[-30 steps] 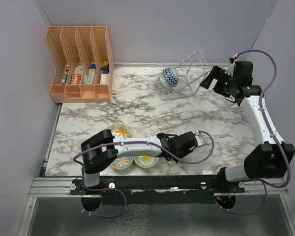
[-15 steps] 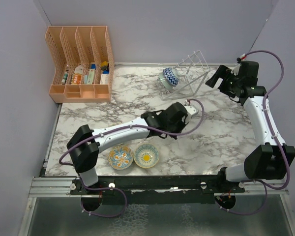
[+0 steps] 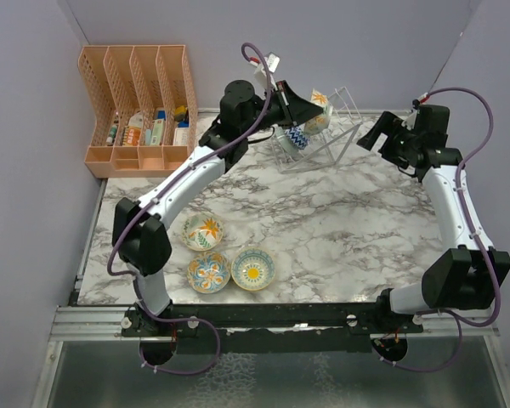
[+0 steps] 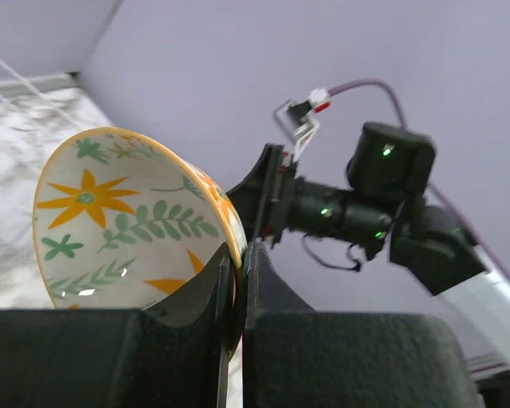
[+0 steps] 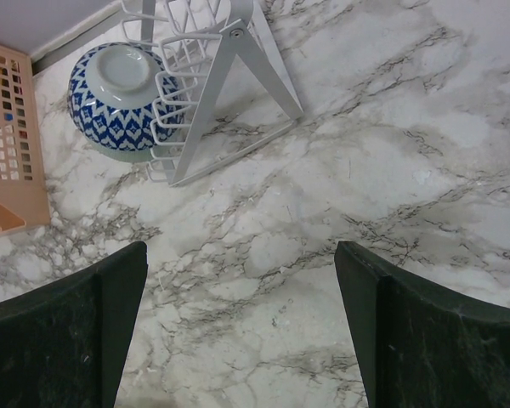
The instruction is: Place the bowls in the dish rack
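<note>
Cream floral bowl (image 4: pixel 127 223) | rim pinched by left tool (image 4: pixel 236 259) | at dish rack (image 3: pixel 330 143) | right tool (image 5: pixel 238 333) spread

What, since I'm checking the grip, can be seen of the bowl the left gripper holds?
The bowl looks like glossy ceramic: cream inside with orange flowers and green leaf sprigs, and a yellow-orange rim. It is tipped on edge, its rim pinched by the left gripper, in the air by the dish rack.

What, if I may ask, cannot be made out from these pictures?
- Top view: the upper part of the blue-patterned bowl in the rack; the left end effector hides it.
- Right wrist: the rack's top, cut off by the frame edge.
- Top view: organizer contents, too small.
- Left wrist: bowl's lower rim, behind the fingers.
</note>
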Motion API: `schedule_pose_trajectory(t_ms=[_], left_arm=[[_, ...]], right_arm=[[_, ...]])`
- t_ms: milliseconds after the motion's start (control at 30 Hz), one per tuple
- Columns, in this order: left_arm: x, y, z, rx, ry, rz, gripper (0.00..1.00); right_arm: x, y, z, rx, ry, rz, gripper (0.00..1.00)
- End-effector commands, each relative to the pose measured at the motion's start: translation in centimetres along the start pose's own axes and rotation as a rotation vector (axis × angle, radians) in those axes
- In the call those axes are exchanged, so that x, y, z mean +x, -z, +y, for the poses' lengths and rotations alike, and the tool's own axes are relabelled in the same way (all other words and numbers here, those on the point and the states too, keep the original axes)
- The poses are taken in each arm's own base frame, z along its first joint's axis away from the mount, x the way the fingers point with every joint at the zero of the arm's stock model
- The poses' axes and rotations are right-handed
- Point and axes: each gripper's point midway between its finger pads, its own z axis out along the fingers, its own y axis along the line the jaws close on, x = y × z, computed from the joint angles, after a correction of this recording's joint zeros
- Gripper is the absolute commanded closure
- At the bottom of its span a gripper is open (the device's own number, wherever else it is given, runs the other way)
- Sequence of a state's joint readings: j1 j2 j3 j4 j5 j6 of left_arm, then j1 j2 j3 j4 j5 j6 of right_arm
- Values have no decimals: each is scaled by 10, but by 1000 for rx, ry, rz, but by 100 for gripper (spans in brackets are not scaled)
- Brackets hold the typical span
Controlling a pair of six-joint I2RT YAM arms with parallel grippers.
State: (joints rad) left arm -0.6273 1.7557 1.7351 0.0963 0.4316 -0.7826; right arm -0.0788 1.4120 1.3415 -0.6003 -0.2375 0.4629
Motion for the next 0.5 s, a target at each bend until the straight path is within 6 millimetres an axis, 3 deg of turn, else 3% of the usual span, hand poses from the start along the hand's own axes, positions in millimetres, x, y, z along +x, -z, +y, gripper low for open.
schedule_pose_trajectory(t_ms=[0,233,467], left_arm=[[-11,-24,-13,255,322,-38,100],[-34,-39,20,278,558,-200,100],[-56,-48,58,252,650,-354,100]], right_arm=[[-12,-1,8,-33,3,-14,9],[-9,-7,4,-33,4,3,9],[-5,-13,3,-45,1,20,9]])
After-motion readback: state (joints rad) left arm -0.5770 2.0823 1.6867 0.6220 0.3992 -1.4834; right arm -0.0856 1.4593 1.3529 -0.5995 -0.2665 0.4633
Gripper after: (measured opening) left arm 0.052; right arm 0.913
